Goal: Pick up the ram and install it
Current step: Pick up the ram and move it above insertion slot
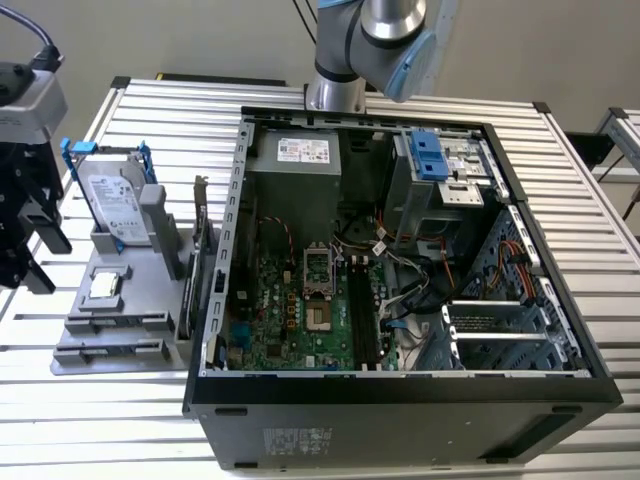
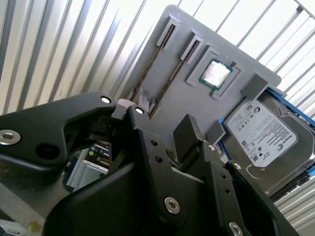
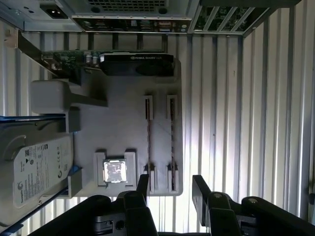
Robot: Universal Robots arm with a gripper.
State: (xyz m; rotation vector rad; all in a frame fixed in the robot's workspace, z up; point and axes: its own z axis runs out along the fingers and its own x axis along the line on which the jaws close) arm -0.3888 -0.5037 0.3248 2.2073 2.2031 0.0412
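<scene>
On the gray holder (image 3: pixel 123 132), two slim dark ram sticks (image 3: pixel 172 137) edge-on, near spread, empty jaws.

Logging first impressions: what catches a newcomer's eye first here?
The open computer case, motherboard exposed, sits central in the exterior view. At that view's left, a grey holder carries a blue-framed hard drive; in the first wrist view the open gripper hovers near two ram sticks.

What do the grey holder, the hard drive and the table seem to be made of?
The grey holder looks like matte plastic: dull, even colour, no glare. The hard drive looks like bare silver metal with a paper label. The table seems aluminium slats: pale ribs with bright reflections, though painted steel is possible.
</scene>
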